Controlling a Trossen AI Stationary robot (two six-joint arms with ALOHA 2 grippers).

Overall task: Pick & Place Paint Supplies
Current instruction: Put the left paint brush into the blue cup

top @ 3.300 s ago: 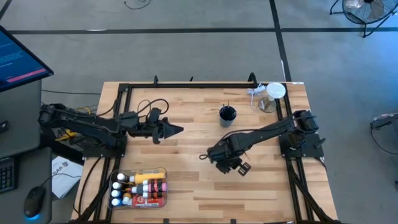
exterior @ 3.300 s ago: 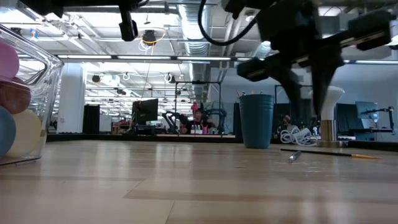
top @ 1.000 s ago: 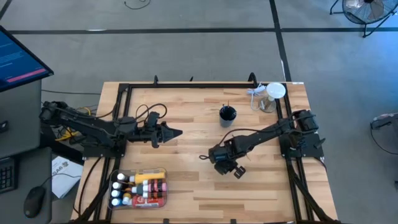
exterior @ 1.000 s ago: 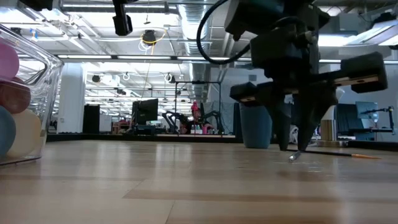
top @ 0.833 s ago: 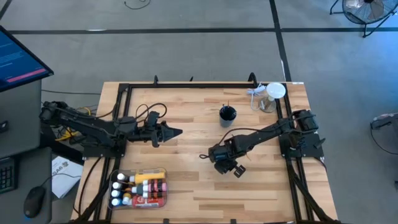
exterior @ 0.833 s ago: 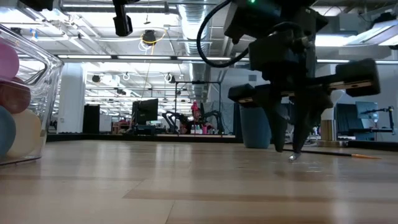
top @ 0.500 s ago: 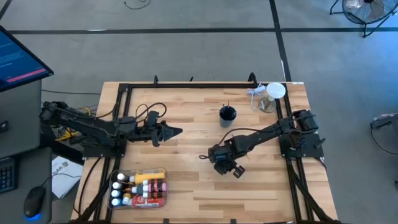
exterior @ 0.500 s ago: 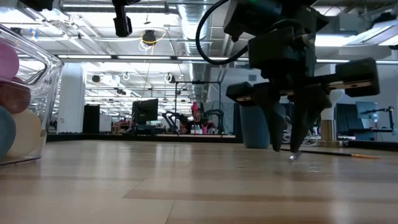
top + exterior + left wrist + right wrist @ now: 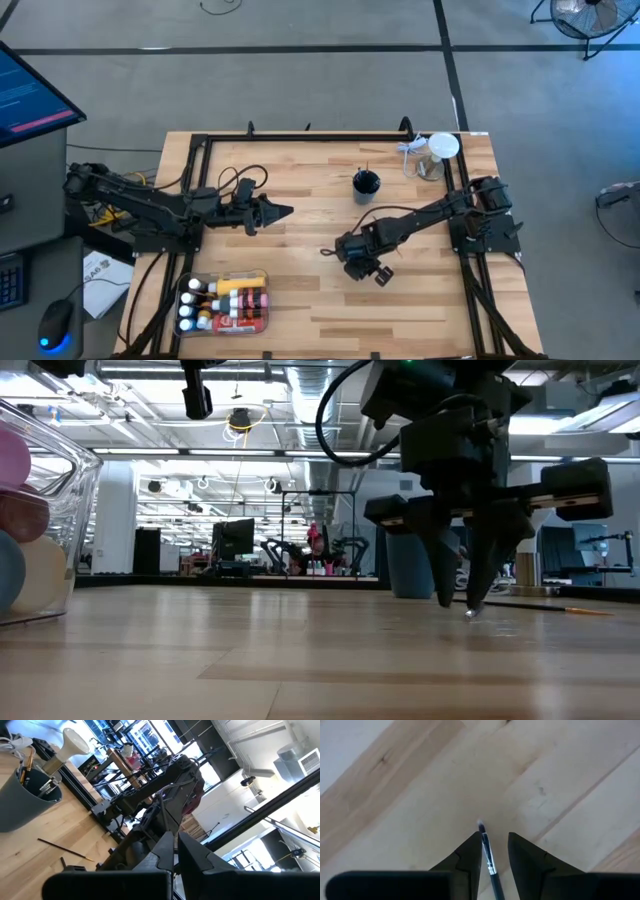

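Observation:
A thin dark-handled brush (image 9: 530,606) lies flat on the wooden table, its bristle end (image 9: 481,825) showing in the right wrist view. My right gripper (image 9: 460,600) points steeply down over that end, open, with one finger on each side of it (image 9: 495,837). Several paint bottles (image 9: 235,298) lie in a clear tray (image 9: 262,276) at the near left. A dark cup (image 9: 366,186) holding brushes stands at the far middle. My left gripper (image 9: 288,211) hangs shut above the table's left half, holding nothing. My right gripper stands astride the brush's bristle end (image 9: 485,847), fingers coming from above and flanking the brush. The shaft runs close along one finger (image 9: 470,855), with a clear gap to the other. Whether that finger touches it I cannot tell. The brush rests on the table.
A small lamp with a white bulb (image 9: 438,155) and a coiled white cord stand at the far right corner. A black frame rail (image 9: 300,137) borders the table. The tray's clear wall (image 9: 85,520) rises at the low view's left. Bare wood lies between the tray and the right gripper.

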